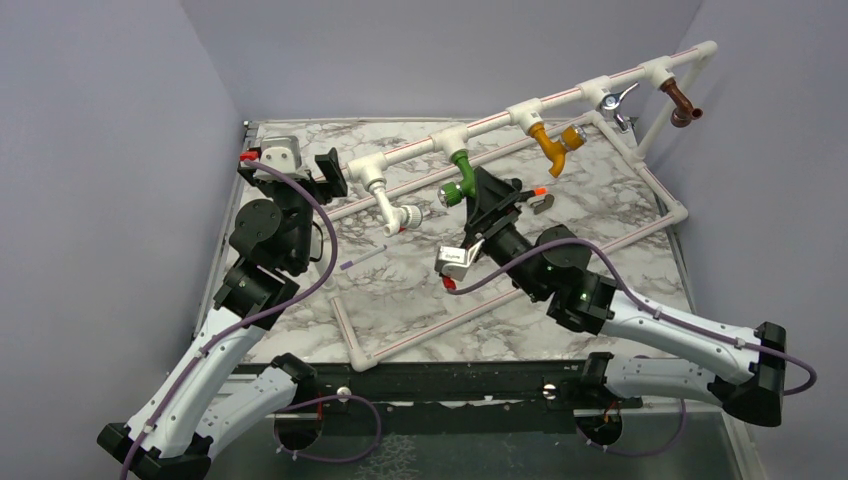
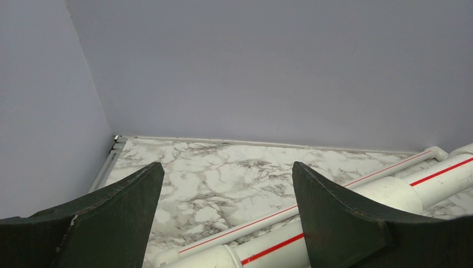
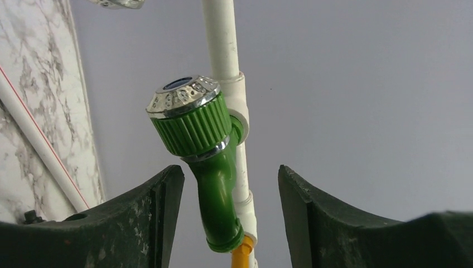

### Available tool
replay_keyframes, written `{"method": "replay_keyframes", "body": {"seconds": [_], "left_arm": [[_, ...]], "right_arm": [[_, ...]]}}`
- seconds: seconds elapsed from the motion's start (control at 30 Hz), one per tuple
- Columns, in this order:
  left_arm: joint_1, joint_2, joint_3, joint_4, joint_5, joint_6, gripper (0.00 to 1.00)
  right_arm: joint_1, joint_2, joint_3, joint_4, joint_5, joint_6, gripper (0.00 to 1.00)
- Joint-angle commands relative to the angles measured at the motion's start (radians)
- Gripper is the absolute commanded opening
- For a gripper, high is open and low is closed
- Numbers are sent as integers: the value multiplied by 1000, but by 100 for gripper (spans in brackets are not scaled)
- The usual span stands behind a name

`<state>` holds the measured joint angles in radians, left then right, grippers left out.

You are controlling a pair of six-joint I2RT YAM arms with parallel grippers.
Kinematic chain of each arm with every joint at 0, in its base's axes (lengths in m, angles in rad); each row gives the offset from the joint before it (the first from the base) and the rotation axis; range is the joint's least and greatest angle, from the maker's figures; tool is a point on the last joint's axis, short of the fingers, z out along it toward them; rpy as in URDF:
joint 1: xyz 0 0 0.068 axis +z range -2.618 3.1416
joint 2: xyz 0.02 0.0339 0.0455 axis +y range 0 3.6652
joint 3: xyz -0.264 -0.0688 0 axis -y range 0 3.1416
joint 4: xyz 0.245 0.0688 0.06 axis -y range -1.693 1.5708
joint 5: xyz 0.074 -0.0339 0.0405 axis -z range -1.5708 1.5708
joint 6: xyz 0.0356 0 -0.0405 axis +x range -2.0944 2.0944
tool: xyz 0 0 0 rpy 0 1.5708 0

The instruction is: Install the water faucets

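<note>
Several water faucets hang from the raised white pipe (image 1: pixel 500 117): white (image 1: pixel 390 207), green (image 1: pixel 460 178), yellow (image 1: pixel 557 143), silver (image 1: pixel 615 103) and brown (image 1: pixel 683 103). My right gripper (image 1: pixel 488 192) is at the green faucet. In the right wrist view the green faucet (image 3: pixel 212 167), with its silver knob (image 3: pixel 181 96), stands between the open jaws (image 3: pixel 231 184), closer to the left finger, with a gap on each side. The yellow faucet (image 3: pixel 241 255) shows just behind it. My left gripper (image 1: pixel 328 172) is open and empty (image 2: pixel 227 178) above the pipe's left end (image 2: pixel 424 181).
The white frame's lower rails (image 1: pixel 500 300) lie across the marble table (image 1: pixel 420 290). A thin purple-tipped rod (image 1: pixel 362 258), a small metal hook (image 1: pixel 543 207) and an orange-tipped piece (image 1: pixel 540 190) lie on the table. Grey walls close in on three sides.
</note>
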<state>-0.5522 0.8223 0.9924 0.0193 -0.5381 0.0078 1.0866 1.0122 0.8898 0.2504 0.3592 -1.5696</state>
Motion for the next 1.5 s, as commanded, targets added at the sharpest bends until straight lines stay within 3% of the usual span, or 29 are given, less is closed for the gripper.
{"method": "replay_keyframes", "body": {"seconds": [0.0, 0.17, 0.37, 0.47, 0.57, 0.6, 1.07, 1.47], "left_arm": [[-20, 25, -17, -97, 58, -2, 86], [-20, 24, -18, -96, 58, -2, 85], [-20, 21, -18, -97, 58, -2, 86], [-21, 21, -18, -97, 56, -2, 86], [-21, 21, -18, -97, 57, -2, 86], [-21, 21, -18, -95, 56, -3, 86], [-21, 23, -19, -95, 55, 0, 86], [-22, 21, -19, -94, 56, 0, 86]], "right_arm": [[1, 33, -24, 128, 60, -149, 65], [1, 68, -27, 191, 78, -165, 57], [1, 88, -16, 205, 75, -124, 38], [1, 88, -17, 209, 67, -74, 25], [1, 87, -21, 213, 56, -4, 3], [1, 86, -26, 221, 53, 23, 1], [1, 128, -105, 544, 38, 477, 1], [1, 106, -2, 512, -11, 735, 0]]}}
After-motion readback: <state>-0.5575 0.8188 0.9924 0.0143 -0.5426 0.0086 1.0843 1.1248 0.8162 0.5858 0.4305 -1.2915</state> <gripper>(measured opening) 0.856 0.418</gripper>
